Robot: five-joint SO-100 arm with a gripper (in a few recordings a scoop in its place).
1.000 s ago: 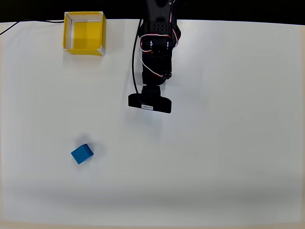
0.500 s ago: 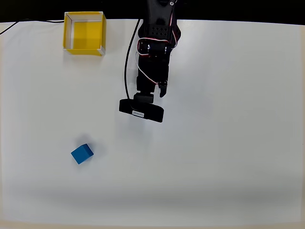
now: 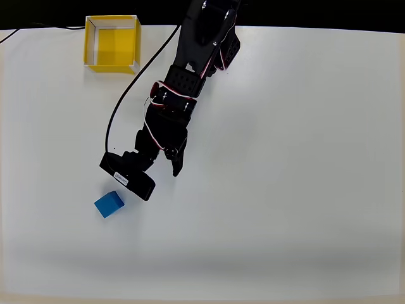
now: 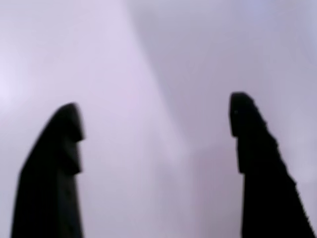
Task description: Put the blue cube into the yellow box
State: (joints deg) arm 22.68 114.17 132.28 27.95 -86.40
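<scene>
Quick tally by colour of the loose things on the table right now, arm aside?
Blue: 1, the blue cube, on the white table just below the arm's tip in the overhead view.
Yellow: 1, the yellow box, open-topped, at the table's far edge.
Total: 2.
The gripper is open, nothing between its fingers.

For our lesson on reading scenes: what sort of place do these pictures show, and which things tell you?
Probably a robot test bench: a plain white table, a black arm with its gripper open, and two props, a blue cube and a yellow box.
</scene>
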